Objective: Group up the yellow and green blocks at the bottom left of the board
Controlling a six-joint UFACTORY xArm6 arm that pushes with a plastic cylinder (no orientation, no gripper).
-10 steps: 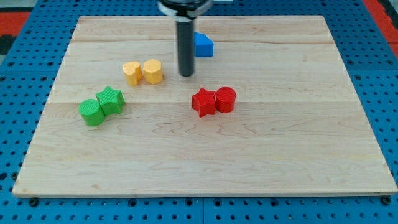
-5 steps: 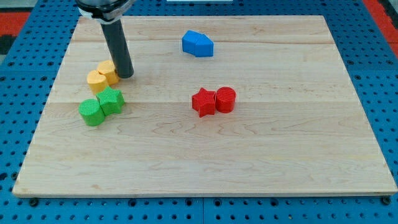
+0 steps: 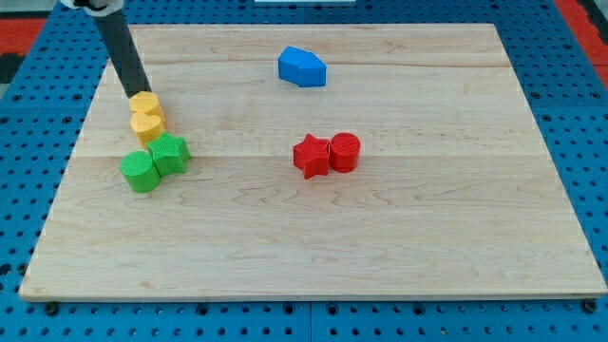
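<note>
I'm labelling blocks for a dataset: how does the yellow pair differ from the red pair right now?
The yellow pair is stacked along the view's top-bottom line; the red pair sits side by side, left to right. My tip is at the yellow pair's top end, far from the red pair. The yellow pair touches or nearly touches the green blocks; the red pair stands alone. In both pairs, the two blocks touch.

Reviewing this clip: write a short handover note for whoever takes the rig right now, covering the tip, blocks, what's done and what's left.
My tip sits at the view's top edge of the upper yellow block, apparently touching it.
The lower yellow block lies just below it, beside the green star block and green cylinder.
Done: yellows and greens are clustered at the board's left.
Left: push the cluster down to the bottom-left corner.
</note>
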